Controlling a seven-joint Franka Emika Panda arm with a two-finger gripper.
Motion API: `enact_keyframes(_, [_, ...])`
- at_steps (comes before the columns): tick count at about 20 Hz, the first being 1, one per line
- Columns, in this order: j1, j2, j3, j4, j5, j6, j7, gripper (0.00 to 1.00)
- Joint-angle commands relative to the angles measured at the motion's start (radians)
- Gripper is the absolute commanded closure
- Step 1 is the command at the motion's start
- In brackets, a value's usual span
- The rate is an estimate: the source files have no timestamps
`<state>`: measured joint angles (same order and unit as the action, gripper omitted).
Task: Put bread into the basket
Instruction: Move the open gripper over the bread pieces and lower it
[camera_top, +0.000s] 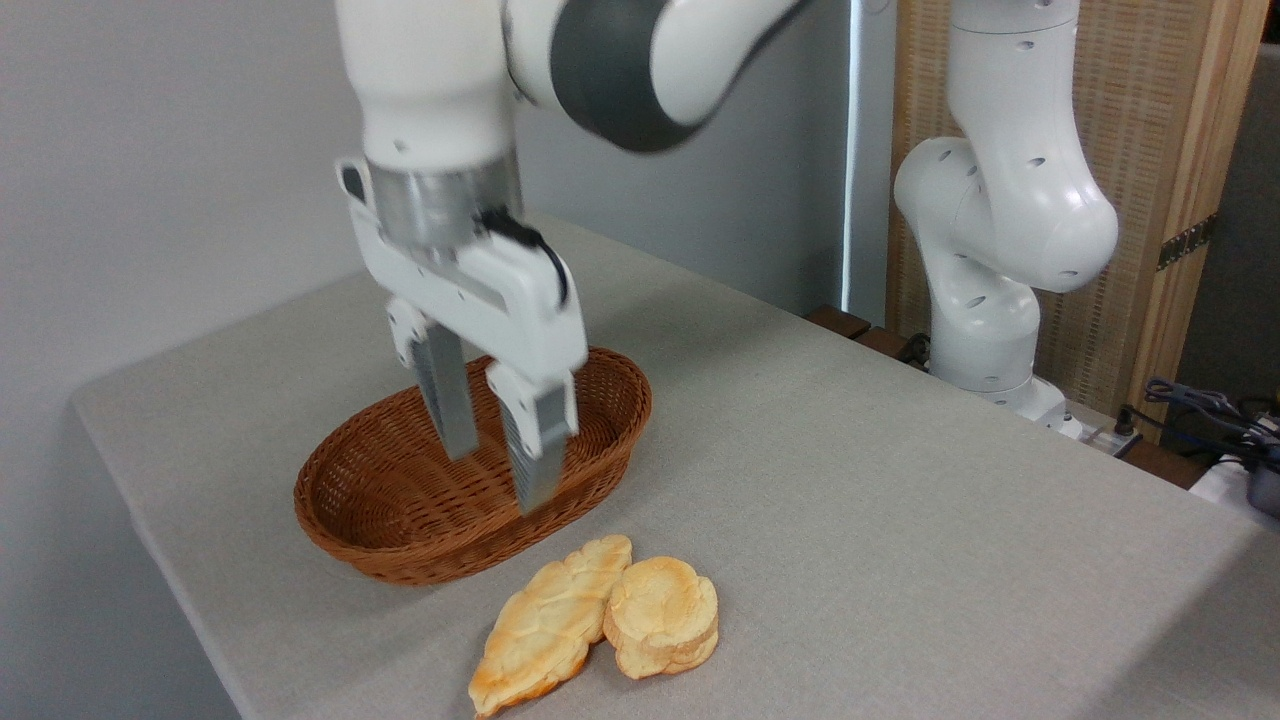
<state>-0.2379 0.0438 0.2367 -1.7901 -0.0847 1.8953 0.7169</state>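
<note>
Below and right of the end effector (497, 478), on the bench (900, 500): the bread (662, 614), a small round bun, lying flat. It touches the longer braided loaf (548, 625) on its left; both are just in front of the basket (400, 520), outside it. Basket sits directly under and behind the end effector, nothing visible inside. End effector hangs over the basket's near rim, fingers pointing down, spread fully open, holding nothing. Arm base (990, 330) is far right, at the bench's back edge.
</note>
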Motion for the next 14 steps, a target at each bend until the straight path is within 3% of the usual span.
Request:
enact_keyframes(1, [-0.004, -0.018, 0.053, -0.086, 0.000, 0.069, 0.099, 0.00])
enact_keyframes(5, [-0.004, -0.018, 0.098, -0.132, 0.000, 0.126, 0.128, 0.00])
enact_keyframes(14, [-0.004, -0.019, 0.188, -0.190, 0.002, 0.126, 0.185, 0.00])
